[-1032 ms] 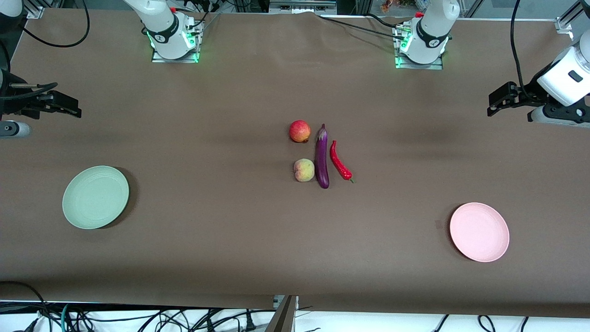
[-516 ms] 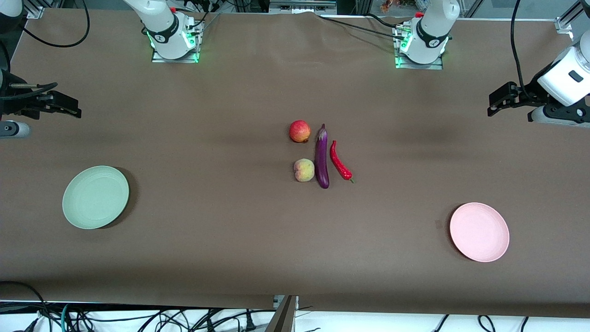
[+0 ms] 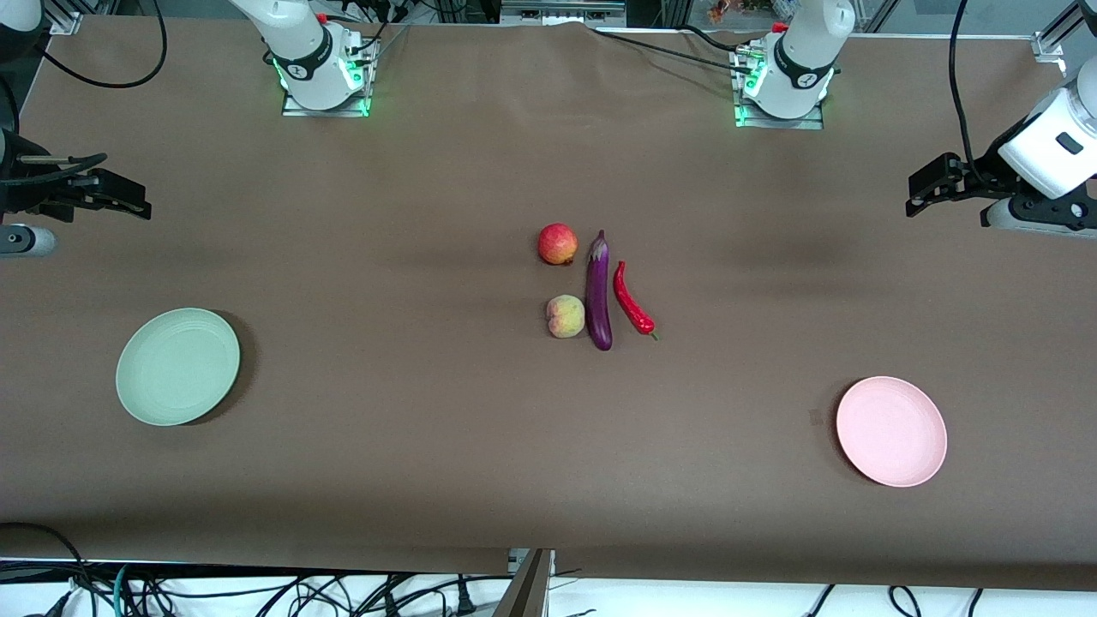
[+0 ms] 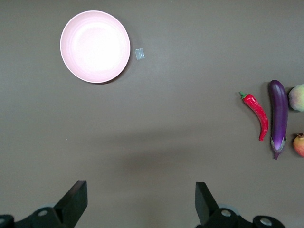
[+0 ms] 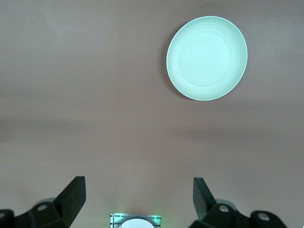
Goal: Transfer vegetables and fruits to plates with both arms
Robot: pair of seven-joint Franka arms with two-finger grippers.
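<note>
Four items cluster mid-table [image 3: 428, 480]. Eggplant [image 3: 598, 291] lies lengthwise toward the front camera, between the chili [image 3: 632, 300] (toward the left arm's end) and two fruits: apple [image 3: 557, 243] farther from the camera, peach [image 3: 565, 316] nearer, touching the eggplant. One plate [image 3: 177, 367] sits toward the right arm's end, the other plate [image 3: 891, 431] toward the left arm's end (slightly nearer the camera).

Peach [image 3: 565, 316] touches eggplant [image 3: 598, 292] — chili [image 3: 632, 299] just beside; bare table [image 3: 411, 257] all round.
</note>
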